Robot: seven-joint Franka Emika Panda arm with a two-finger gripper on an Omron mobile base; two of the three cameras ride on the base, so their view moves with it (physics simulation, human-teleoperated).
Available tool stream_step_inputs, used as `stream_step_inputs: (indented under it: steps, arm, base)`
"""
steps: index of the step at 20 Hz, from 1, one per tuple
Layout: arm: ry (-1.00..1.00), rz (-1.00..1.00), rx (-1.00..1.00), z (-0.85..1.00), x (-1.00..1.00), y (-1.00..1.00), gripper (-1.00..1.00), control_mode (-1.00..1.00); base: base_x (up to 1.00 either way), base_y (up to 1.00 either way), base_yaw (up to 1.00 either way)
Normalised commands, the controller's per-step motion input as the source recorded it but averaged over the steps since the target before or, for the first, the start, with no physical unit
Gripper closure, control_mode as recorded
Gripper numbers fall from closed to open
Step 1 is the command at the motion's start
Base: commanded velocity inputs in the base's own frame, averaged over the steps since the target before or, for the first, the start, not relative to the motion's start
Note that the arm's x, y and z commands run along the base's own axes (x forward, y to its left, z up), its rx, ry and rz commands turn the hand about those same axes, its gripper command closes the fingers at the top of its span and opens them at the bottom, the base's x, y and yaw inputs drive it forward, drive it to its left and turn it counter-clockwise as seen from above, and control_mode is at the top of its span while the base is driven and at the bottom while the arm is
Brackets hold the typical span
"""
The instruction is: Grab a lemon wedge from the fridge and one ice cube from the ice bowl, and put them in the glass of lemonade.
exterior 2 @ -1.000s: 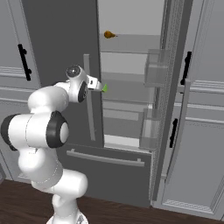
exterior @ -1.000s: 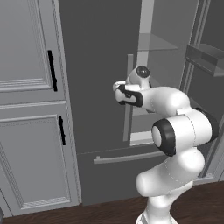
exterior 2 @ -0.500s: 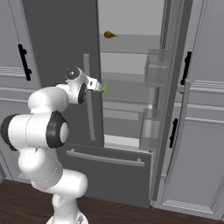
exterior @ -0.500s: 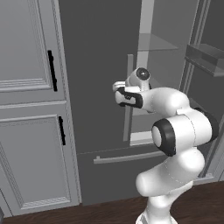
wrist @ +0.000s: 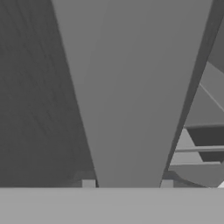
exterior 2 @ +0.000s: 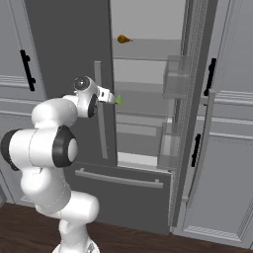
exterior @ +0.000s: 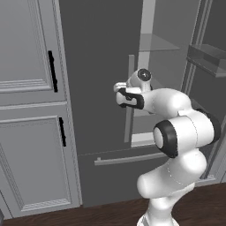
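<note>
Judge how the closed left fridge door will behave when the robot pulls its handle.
The door is a tall rigid slab, so probably heavy and swinging on hinges, not flexing. The handle is a smooth bar between the fingers; it may slip.

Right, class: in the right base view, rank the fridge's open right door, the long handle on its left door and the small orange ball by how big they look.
1. Open right door: largest, though nearer the camera.
2. Left door's handle.
3. Orange ball: smallest by far.

fridge [exterior: 101, 66] top cut off; tool [wrist: 127, 184] fingertips barely visible beside handle [wrist: 131, 87].
</note>
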Motion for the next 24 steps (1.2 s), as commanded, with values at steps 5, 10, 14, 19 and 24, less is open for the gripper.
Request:
stream_step_inputs:
  steps: [5,10,14,19,24]
  arm:
    - [0.00,0.13,0.00,0.27,-0.19,0.79,1.00,-1.00]
    - [0.00,0.20,0.00,0.48,-0.56,0.82,1.00,-1.00]
    - [0.00,0.22,0.00,0.54,-0.73,0.89,1.00,-1.00]
    - [0.01,0.22,0.00,0.58,-0.92,0.95,1.00,-1.00]
    - [0.01,0.21,-0.03,0.61,-1.00,1.00,1.00,-1.00]
  base:
    - [0.00,0.00,0.00]
    - [0.00,0.00,0.00]
    - [0.00,0.00,0.00]
    - [0.00,0.00,0.00]
    - [0.00,0.00,0.00]
